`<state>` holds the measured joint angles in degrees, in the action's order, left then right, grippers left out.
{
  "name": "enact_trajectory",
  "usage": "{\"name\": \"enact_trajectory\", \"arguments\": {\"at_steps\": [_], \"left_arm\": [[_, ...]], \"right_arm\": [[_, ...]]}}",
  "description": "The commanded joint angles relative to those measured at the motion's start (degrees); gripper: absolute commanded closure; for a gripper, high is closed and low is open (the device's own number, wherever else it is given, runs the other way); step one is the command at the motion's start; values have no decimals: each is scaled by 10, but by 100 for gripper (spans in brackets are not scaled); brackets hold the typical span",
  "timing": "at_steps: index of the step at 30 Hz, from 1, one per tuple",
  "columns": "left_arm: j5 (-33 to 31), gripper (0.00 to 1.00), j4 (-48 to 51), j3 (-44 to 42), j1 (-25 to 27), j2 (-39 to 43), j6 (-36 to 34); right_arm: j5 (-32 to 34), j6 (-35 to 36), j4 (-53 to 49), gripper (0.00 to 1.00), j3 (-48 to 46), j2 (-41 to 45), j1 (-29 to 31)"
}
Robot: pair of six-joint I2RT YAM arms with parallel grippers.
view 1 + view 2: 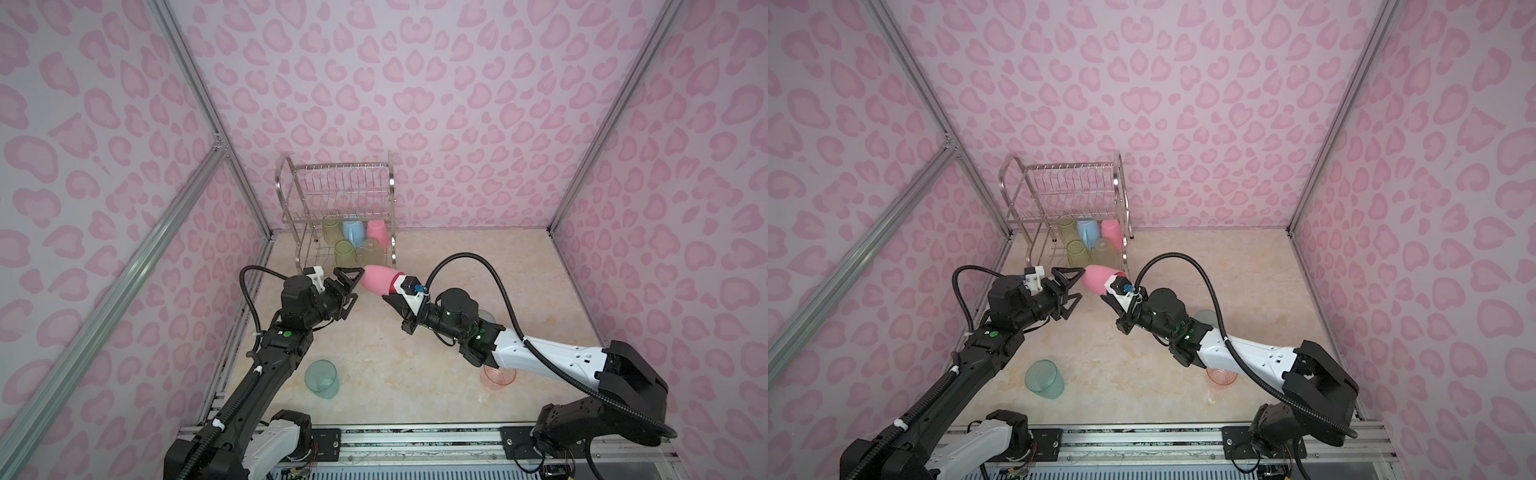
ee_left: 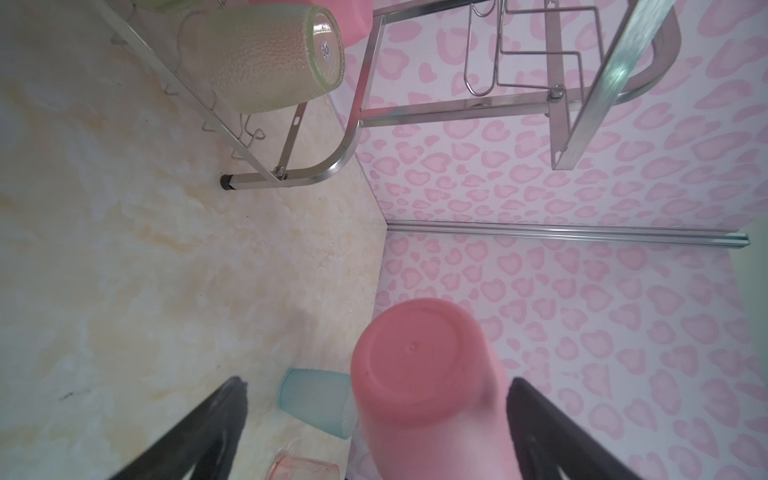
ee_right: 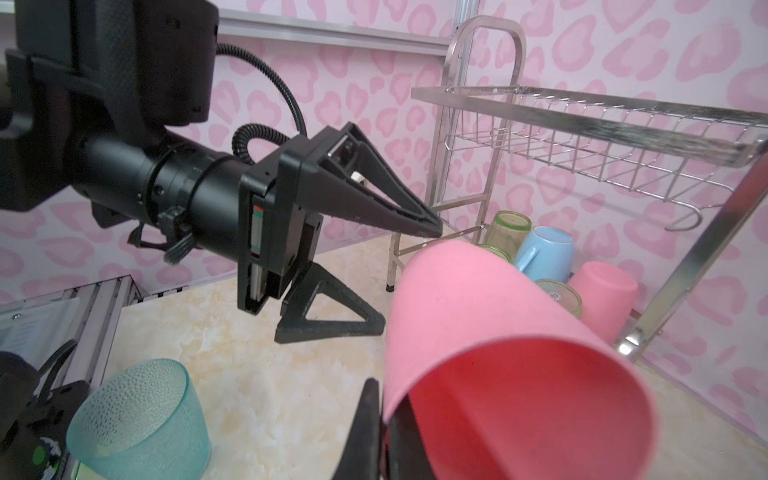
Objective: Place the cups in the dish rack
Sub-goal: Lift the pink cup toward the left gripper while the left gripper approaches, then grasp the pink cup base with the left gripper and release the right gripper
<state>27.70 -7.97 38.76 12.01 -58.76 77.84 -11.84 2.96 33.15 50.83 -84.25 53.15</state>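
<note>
Pink, opaque and matte: that's the pink tumbler in my right gripper. The jaws are pinched tight on its rim, one finger inside the mouth and one outside. It hangs on its side just in front of the dish rack, flat base aimed at my left gripper. The left jaws are spread as wide as they go, gripping nothing, with a finger on either side of that base. Contact there, I can't tell.

The rack is shiny chrome wire with curved side frames and two slotted tiers. On its lower tier, bases up, sit a green tumbler, a handled light-blue mug, a second pink tumbler, another green tumbler and a paler dimpled green tumbler.

Well away from the rack on the marbled cream tabletop stands a stippled teal tumbler. A clear peach tumbler sits half under my right arm.
</note>
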Motion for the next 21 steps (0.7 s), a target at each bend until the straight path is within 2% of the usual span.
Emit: {"name": "enact_trajectory", "arguments": {"at_steps": [1,6,16,21], "left_arm": [[26,1,-103,-16,0,-11,71],[35,1,-212,-27,5,-41,141],[32,1,-281,-16,29,-90,185],[24,11,-293,-12,29,-94,189]], "right_arm": [[-12,-32,59,100,13,-17,0],[-24,-37,58,100,35,-42,1],[-46,-44,61,100,70,-83,0],[-50,-48,61,100,78,-92,1]]}}
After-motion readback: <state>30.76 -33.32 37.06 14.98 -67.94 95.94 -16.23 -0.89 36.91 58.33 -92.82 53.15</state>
